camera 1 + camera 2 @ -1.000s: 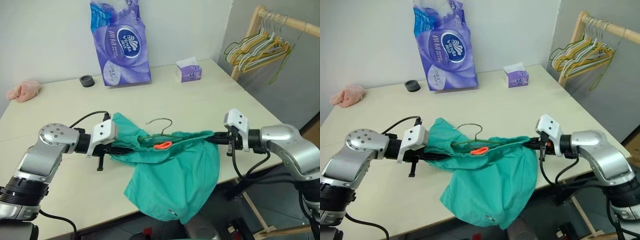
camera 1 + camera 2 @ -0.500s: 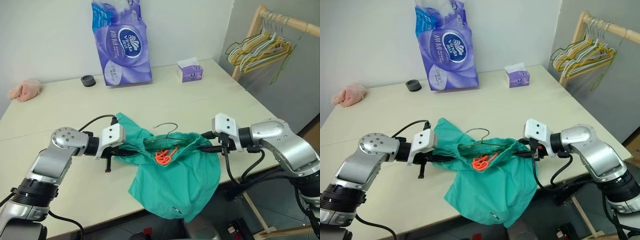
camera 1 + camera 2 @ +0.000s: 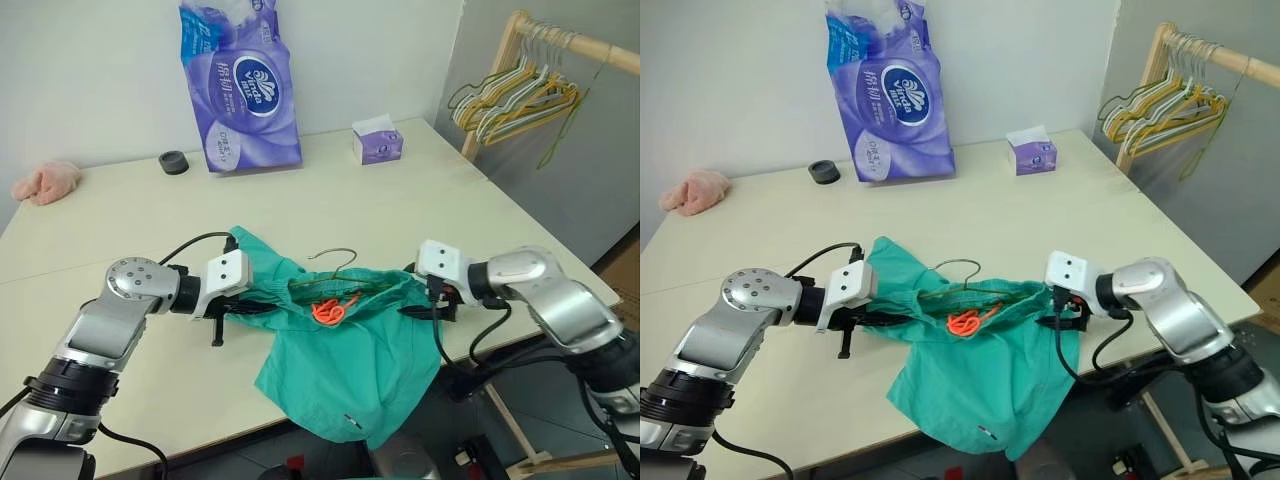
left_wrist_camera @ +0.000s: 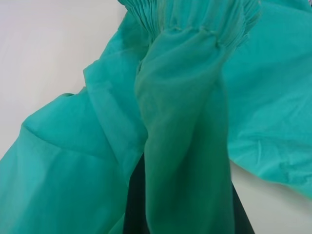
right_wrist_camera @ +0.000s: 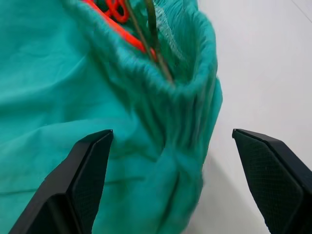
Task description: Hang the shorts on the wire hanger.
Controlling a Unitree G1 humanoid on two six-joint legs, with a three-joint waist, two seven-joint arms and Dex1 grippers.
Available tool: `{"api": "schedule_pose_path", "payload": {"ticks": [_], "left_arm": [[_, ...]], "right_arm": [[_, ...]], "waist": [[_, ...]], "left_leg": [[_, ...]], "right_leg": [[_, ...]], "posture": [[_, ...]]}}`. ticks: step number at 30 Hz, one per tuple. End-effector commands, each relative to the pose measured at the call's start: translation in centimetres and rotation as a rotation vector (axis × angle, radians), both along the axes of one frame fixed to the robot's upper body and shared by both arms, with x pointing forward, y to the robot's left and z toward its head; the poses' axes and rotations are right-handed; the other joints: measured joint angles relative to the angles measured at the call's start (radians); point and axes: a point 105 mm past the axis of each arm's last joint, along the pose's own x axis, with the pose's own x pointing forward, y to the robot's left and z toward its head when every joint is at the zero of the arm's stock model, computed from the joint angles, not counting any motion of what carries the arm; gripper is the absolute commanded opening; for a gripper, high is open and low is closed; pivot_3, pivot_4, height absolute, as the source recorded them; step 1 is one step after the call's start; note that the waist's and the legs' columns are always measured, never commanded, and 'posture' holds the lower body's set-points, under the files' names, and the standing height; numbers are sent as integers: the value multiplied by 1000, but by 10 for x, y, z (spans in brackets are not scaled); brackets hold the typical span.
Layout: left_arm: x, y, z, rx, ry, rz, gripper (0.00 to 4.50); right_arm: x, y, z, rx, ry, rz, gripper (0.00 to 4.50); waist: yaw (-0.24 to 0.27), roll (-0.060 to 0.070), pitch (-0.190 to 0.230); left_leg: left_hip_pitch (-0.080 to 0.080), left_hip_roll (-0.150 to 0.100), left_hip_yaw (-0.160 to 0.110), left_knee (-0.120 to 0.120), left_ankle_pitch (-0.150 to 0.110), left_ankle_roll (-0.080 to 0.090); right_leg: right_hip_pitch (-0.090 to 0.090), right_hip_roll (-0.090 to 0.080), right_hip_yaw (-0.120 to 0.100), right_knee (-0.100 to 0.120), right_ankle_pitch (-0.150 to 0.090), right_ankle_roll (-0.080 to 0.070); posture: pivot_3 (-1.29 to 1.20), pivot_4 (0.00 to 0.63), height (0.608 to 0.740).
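Shorts (image 3: pixel 345 360) lie at the table's (image 3: pixel 420 200) near edge, their lower part hanging over it, waistband gathered around the hanger (image 3: pixel 335 275), whose hook rises above the fabric; orange tie (image 3: pixel 330 310) at mid-waistband. Left gripper (image 3: pixel 255 308) is clamped on the waistband's left end. Right gripper (image 5: pixel 180 185) stands wide apart at the waistband's right end, fabric between its fingers (image 5: pixel 83 180) but not pinched. Behind: tissue pack (image 3: pixel 240 85), tissue box (image 3: pixel 378 140), pink cloth (image 3: pixel 45 182), rack of hangers (image 3: pixel 520 95).
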Motion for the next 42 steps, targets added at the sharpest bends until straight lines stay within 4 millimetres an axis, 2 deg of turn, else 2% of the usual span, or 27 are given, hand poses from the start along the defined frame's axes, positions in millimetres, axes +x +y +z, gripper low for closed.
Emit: {"api": "schedule_pose_path", "payload": {"ticks": [1, 4, 7, 17, 22, 25, 28, 32, 35, 42], "left_arm": [[1, -5, 9, -2, -38, -27, 0], [0, -6, 9, -6, -39, -26, 0], [0, -7, 10, -14, -39, -25, 0], [-2, -8, 9, -26, -38, -25, 0], [5, -13, 16, -110, -51, 18, 0], [17, -8, 22, -167, -75, 89, 817], [20, -1, 28, -209, -64, 127, 1770], [17, 15, 32, -229, -10, 151, 2990], [12, 25, 29, -174, 24, 119, 3925], [31, 31, 24, -53, -63, 94, 3925]], "right_arm": [[6, 17, 4, -18, -23, 71, 4175], [11, 20, -5, -56, -3, 88, 4175], [13, 22, -11, -77, 18, 102, 3612], [12, 30, -6, -55, 52, 140, 28], [8, 32, -2, -40, 59, 155, 28], [8, 28, 2, -39, 51, 155, 0], [8, 21, 7, -43, 42, 146, 0], [7, 10, 14, -49, 35, 133, 0], [6, 5, 18, -55, 32, 130, 0], [1, 0, 23, -79, 28, 154, 0]], "waist": [[-7, 0, 0], [-8, 0, 0], [-10, 0, 0], [-15, 0, 0], [-15, 0, 0], [-14, -1, -1], [-17, -1, -1], [-19, 0, -1], [-19, 0, -1], [-15, 0, -1]], "left_leg": [[0, 0, 0, 0, 0, 0], [0, 0, -1, 0, 0, 0], [0, 0, -1, 0, 0, 0], [0, 0, -2, 0, 0, 0], [0, 0, -2, 0, 0, 0], [0, -1, -2, 0, 0, 0], [-1, -1, -2, 0, 0, 0], [-1, -1, -2, 0, 0, 0], [-1, -1, -2, 0, 0, 0], [-1, -1, -2, 1, 0, 0]], "right_leg": [[0, 0, 0, 0, 0, 0], [0, 0, -1, 0, 0, 0], [0, -1, 0, 0, 0, 0], [0, -1, -1, 0, 0, 0], [0, -1, -1, 0, 0, 0], [0, -1, -1, 0, 0, 0], [0, -1, -2, 0, 0, 0], [0, -1, -2, 0, 0, 0], [0, -1, -2, 0, 0, 0], [0, -2, -2, 0, 0, 0]], "posture": [[-383, 49, 740], [-382, 48, 740], [-375, 46, 740], [-369, 40, 740], [-369, 36, 740], [-373, 32, 740], [-376, 32, 740], [-379, 32, 740], [-381, 33, 740], [-389, 37, 740]]}}
